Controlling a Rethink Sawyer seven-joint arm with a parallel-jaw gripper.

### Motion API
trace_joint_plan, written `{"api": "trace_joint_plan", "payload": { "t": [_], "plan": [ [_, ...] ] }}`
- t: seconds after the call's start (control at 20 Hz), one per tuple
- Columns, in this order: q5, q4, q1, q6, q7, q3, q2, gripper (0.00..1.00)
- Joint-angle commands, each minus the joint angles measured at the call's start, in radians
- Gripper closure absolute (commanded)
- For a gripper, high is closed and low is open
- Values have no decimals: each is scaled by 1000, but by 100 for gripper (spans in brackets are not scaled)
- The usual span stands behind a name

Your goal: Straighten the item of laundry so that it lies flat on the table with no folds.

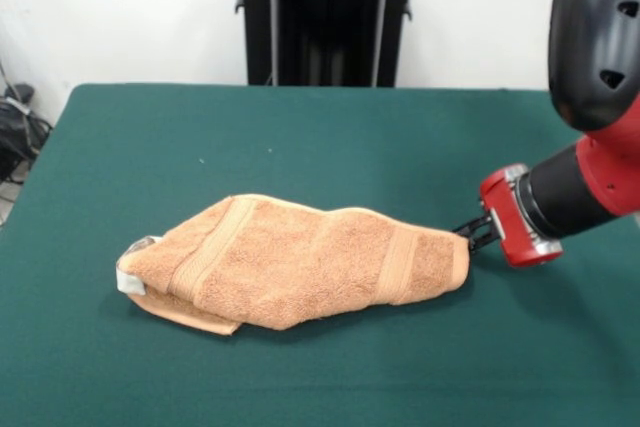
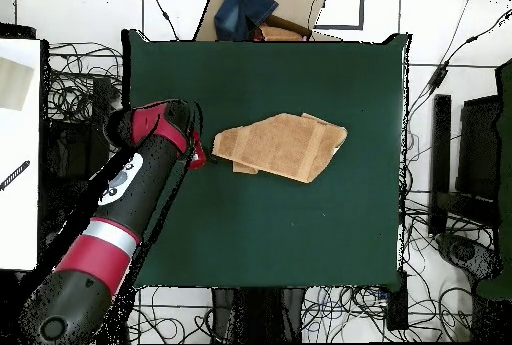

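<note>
The orange-tan towel (image 1: 300, 267) lies bunched and folded over itself in a long shape on the green table (image 1: 330, 137), slightly left of the middle. Its two woven bands run across it, and the white tag (image 1: 130, 282) shows at its left end. My gripper (image 1: 472, 234) comes in low from the right and is shut on the towel's right tip, just above the table. In the overhead view the towel (image 2: 285, 146) lies near the middle of the table (image 2: 300, 231), with the gripper (image 2: 210, 157) at its left end.
A black frame (image 1: 325, 17) stands behind the table's far edge. In the overhead view my red arm (image 2: 120, 211) crosses the table's left edge. A cardboard box with blue cloth (image 2: 255, 11) sits beyond the top edge, and cables lie around the table.
</note>
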Motion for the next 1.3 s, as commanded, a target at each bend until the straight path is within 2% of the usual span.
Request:
{"api": "trace_joint_plan", "payload": {
  "t": [0.05,0.55,1.3],
  "plan": [
    [23,33,-12,-72,286,45,10,0],
    [17,50,-9,-96,282,51,4,0],
    [38,2,-27,-64,295,53,22,0]
  ]
}}
